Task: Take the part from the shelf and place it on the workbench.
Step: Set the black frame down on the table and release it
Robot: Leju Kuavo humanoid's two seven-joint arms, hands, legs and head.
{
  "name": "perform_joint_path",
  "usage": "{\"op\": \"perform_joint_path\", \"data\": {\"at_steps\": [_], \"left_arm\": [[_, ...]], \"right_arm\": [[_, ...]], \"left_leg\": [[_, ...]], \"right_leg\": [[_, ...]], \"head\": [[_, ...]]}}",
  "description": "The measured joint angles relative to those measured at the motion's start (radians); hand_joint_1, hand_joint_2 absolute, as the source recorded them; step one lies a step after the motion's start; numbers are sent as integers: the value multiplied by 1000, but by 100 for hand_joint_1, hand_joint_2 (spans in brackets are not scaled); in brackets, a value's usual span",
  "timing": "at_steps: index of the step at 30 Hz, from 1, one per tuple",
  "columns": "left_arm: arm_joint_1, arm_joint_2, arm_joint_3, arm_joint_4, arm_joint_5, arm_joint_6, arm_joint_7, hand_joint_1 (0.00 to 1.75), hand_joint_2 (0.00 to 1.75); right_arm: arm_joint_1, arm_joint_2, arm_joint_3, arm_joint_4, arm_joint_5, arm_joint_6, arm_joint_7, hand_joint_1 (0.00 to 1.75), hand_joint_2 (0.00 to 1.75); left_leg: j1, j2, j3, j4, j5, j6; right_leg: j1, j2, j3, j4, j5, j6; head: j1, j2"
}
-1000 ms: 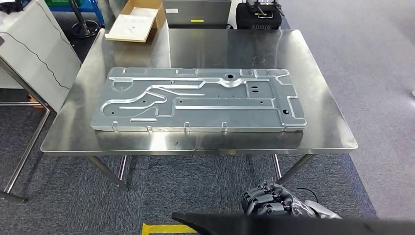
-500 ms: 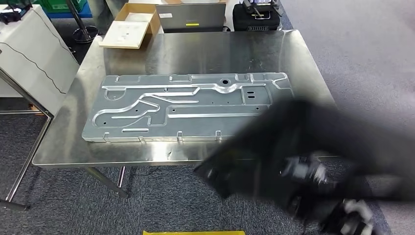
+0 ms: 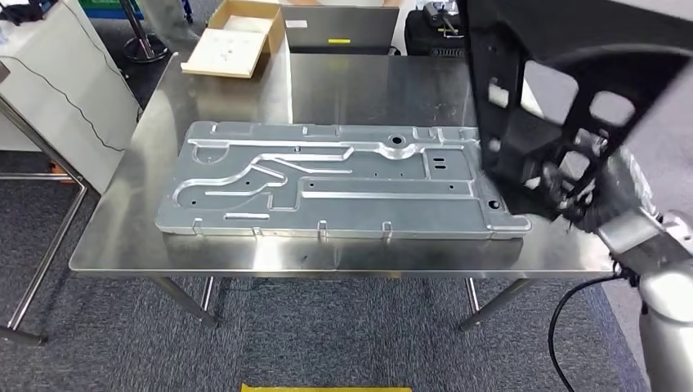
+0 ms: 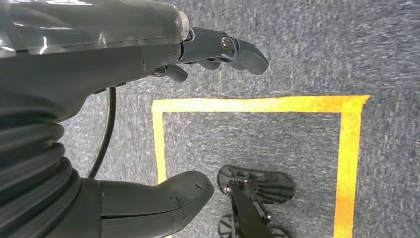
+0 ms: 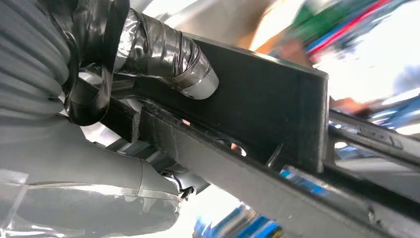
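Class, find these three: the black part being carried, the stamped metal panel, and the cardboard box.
black part (image 3: 523, 131), head view, on its dark frame beside a cut-out.
stamped metal panel (image 3: 327, 184), head view, on its flat middle.
cardboard box (image 3: 233, 45), head view, on its inner floor.

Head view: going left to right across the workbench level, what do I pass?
White cabinet → bare left margin of the steel workbench → grey stamped metal panel → black plastic part held up by the right robot hand.
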Motion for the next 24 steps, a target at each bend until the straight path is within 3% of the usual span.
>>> {"op": "perform_joint_path", "data": {"at_steps": [2,3,4,6,8,10,13,14,16,17,18,19,20,22,24], "left_arm": [[-3,0,-2,0,-14,-2,0,0,175],[-4,0,-4,0,-21,-3,0,0,175],[-4,0,-7,0,-27,-6,1,0,175],[-7,1,-13,0,-40,-12,1,0,175],[-12,2,-18,0,-51,-19,-1,0,175],[-18,3,-19,0,-61,-25,-5,0,175],[-24,7,-21,0,-71,-32,-12,0,175],[-26,8,-21,0,-72,-33,-13,0,175],[-27,9,-22,0,-74,-34,-15,0,175],[-25,10,-22,0,-75,-34,-15,0,175],[-23,10,-22,0,-76,-35,-16,0,175],[-20,10,-22,0,-78,-37,-17,0,175],[-19,10,-22,0,-80,-42,-20,0,175],[-19,13,-22,0,-85,-51,-28,0,175],[-22,16,-22,0,-92,-58,-37,0,175]], "right_arm": [[-54,-20,2,84,183,-96,54,173,175],[-83,-27,10,129,264,-132,73,173,175],[-116,-35,23,175,344,-161,90,173,175],[-201,-49,67,277,510,-194,117,173,175],[-300,-55,140,391,670,-205,134,173,175],[-389,-50,241,506,805,-211,147,173,175],[-480,-22,397,653,896,-220,170,173,175],[-501,-13,436,689,901,-225,175,173,175],[-530,1,492,739,900,-234,181,173,175],[-542,6,514,759,898,-236,182,173,175],[-552,9,535,776,898,-234,182,173,175],[-562,14,556,792,905,-229,182,173,175],[-575,23,578,811,918,-223,183,173,175],[-611,58,628,871,960,-211,187,173,175],[-648,107,682,951,1000,-210,191,173,175]], "left_leg": [[-1,1,3,-3,0,12],[-3,1,4,-2,-2,13],[-4,0,5,-1,-3,13],[-6,-1,10,0,-8,9],[-9,-1,7,4,-11,2],[-11,0,-1,6,-11,-7],[-10,0,-10,30,-31,-23],[-10,0,-29,71,-54,-29],[-8,0,-103,208,-110,-37],[-7,0,-140,272,-127,-39],[-7,0,-165,306,-126,-40],[-7,0,-169,297,-102,-39],[-7,0,-153,248,-62,-35],[-10,0,-94,104,19,-24],[-15,1,-59,21,43,-15]], "right_leg": [[-2,1,-81,158,-64,7],[-2,1,-99,183,-60,7],[-2,1,-97,166,-34,6],[-1,2,-47,40,46,-1],[4,5,-3,-68,88,-9],[10,7,3,-93,87,-16],[4,6,7,-100,87,-29],[2,4,10,-102,86,-34],[3,-2,13,-102,83,-42],[5,-4,14,-102,81,-45],[6,-6,16,-101,79,-47],[8,-7,19,-101,76,-48],[9,-7,24,-101,73,-49],[13,-4,33,-100,66,-49],[16,3,31,-99,64,-44]], "head": [[0,0],[0,0],[0,0],[0,0],[0,0],[0,0],[0,0],[0,0],[-1,0],[-1,0],[-1,0],[-1,0],[-1,0],[-1,0],[-1,0]]}}
